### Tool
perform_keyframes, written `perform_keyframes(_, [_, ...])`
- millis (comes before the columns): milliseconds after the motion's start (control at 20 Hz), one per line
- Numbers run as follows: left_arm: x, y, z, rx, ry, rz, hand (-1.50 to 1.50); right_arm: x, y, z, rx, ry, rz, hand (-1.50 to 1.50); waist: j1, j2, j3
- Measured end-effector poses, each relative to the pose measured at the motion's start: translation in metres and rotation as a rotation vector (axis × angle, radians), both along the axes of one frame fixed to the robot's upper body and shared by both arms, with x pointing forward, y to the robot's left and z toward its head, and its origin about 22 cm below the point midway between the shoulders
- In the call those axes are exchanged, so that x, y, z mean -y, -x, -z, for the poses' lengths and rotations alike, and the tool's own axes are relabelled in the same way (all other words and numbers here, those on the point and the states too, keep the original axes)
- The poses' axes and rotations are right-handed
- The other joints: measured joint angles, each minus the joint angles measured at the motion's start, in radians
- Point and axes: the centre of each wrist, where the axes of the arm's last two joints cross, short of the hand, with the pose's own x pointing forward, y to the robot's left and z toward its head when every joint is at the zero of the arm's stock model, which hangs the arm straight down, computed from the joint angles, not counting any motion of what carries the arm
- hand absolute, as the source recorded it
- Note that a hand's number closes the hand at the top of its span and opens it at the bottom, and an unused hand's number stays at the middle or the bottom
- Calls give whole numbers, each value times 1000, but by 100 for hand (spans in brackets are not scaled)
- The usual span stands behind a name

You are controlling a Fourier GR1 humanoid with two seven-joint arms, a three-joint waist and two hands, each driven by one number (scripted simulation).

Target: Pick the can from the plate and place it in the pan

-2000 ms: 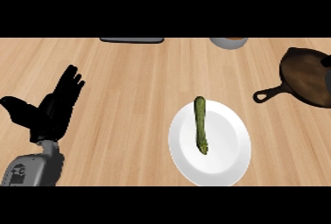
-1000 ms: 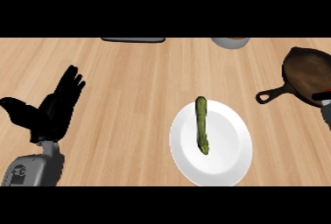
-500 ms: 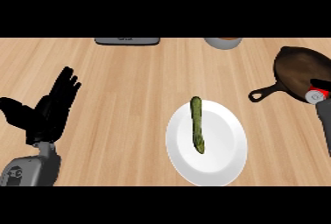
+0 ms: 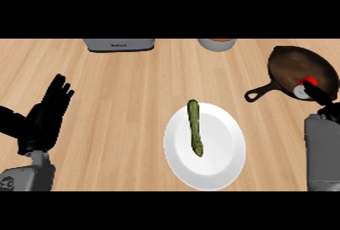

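Right hand (image 4: pixel 317 93) risen, red-topped can (image 4: pixel 305 86) over round dark pan (image 4: pixel 300 67)

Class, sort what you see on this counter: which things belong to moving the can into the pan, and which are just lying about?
Belongs to the job: can, held by the right robot hand; pan; plate.

Lying about: green vegetable on the plate; grey appliance; cup; left robot hand, resting open.
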Motion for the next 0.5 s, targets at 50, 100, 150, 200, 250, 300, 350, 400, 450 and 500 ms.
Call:
perform_keyframes(50, [1,-2,0,2,-1,-3,0,-7,6,3,20,-2,-18,-150,-1,0,0])
perform_keyframes(100, [0,0,1,0,1,-1,0,-12,15,8,29,1,-36,-150,0,0,0])
perform_keyframes(150, [-2,2,2,2,3,2,0,-15,23,9,45,5,-43,-150,3,1,0])
perform_keyframes(200, [-2,3,0,3,3,5,0,-17,33,11,56,11,-52,-150,7,2,-1])
perform_keyframes(250, [-1,0,-4,5,4,5,0,-20,44,15,62,13,-60,-150,9,4,-1])
perform_keyframes(300, [1,-1,-3,8,4,9,0,-24,52,16,70,16,-71,-150,13,6,0])
perform_keyframes(350, [0,2,0,8,2,11,0,-25,63,15,76,22,-76,-150,15,7,-1])
perform_keyframes(400, [4,1,-3,8,1,14,0,-28,73,15,79,30,-82,-150,18,8,-1])
perform_keyframes(450, [6,0,-5,12,-1,19,0,-32,82,15,75,33,-92,-150,20,9,-1])
perform_keyframes(500, [10,-1,-5,15,1,26,0,-35,90,16,68,36,-93,-150,23,11,-1])
